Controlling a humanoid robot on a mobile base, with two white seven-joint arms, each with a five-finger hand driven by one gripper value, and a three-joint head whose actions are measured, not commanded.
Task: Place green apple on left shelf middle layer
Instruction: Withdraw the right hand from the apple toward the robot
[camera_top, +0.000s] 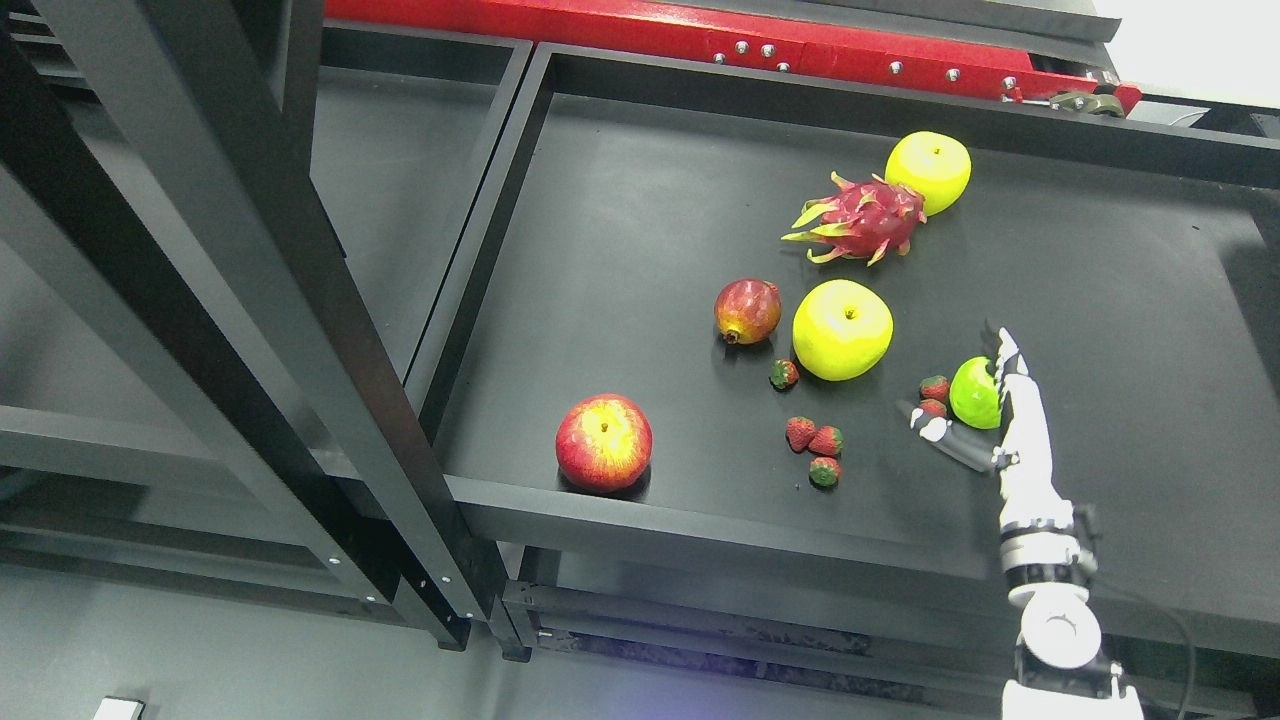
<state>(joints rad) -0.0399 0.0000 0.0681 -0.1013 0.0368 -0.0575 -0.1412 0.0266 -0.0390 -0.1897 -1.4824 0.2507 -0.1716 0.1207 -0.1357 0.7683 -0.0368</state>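
- Right hand (985, 400): enters from the lower right, fingers spread around the green apple (973, 393); the long fingers lie along its right side, the thumb reaches under its left. The grasp appears open.
- Green apple: rests on the black surface (640, 240) of the right-hand shelf, right of centre, with two strawberries (935, 395) touching or just beside it on the left.
- Step in hand, as judged: backing away from the apple. The fingers ought to stay open until clear of the apple, keeping the thumb clear of the strawberries.
- Destination: the left shelf (400, 200), beyond the dark upright post (250, 300); the carry should clear the large yellow apple (842, 329).
- Left hand: not visible.
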